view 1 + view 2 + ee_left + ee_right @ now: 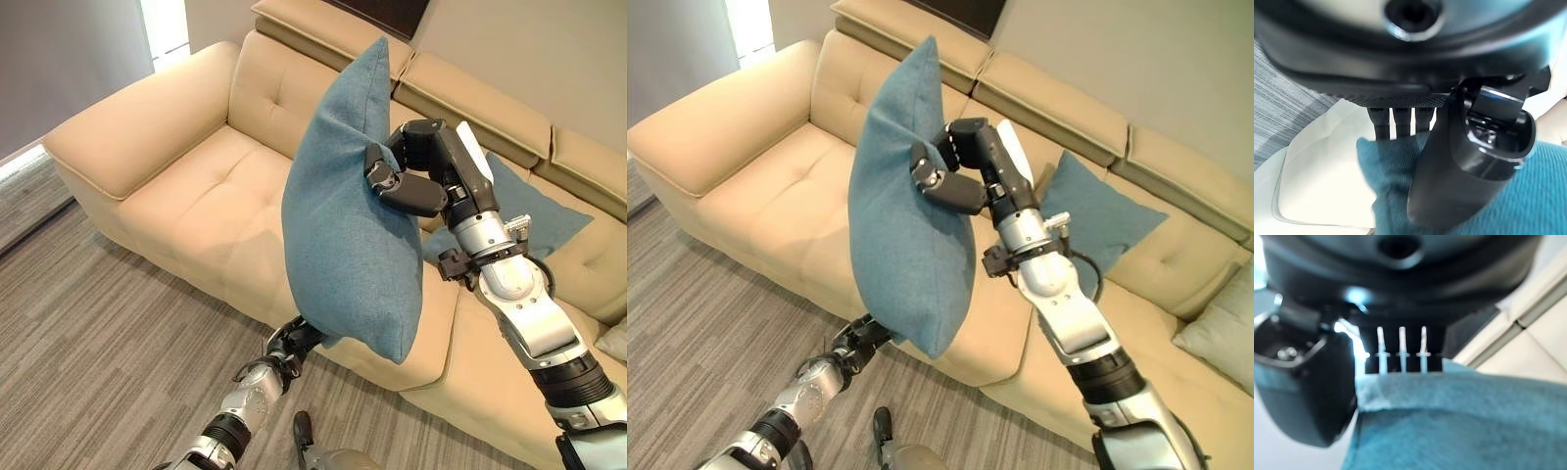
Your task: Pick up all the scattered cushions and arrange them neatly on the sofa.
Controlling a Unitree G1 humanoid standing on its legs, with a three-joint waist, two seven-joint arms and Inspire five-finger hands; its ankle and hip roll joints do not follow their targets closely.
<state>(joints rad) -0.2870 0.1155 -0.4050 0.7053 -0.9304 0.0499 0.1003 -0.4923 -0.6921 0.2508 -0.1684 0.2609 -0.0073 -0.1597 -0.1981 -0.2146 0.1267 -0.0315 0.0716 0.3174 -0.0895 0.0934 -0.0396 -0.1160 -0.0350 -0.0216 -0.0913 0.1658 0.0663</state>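
The right hand clamps one teal cushion (348,245) upright above the sofa's (186,211) front edge: right hand (411,186) high, left hand (289,343) still closing on its bottom corner.

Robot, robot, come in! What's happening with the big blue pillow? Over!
Right hand shut, left hand still closing on blue cushion, held over sofa. Second blue cushion already on seat. Path clear.

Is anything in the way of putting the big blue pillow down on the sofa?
Nothing visible. The blue cushion, held by the right hand with the left hand closing on it, hangs over a bare sofa seat. Another blue cushion leans further right.
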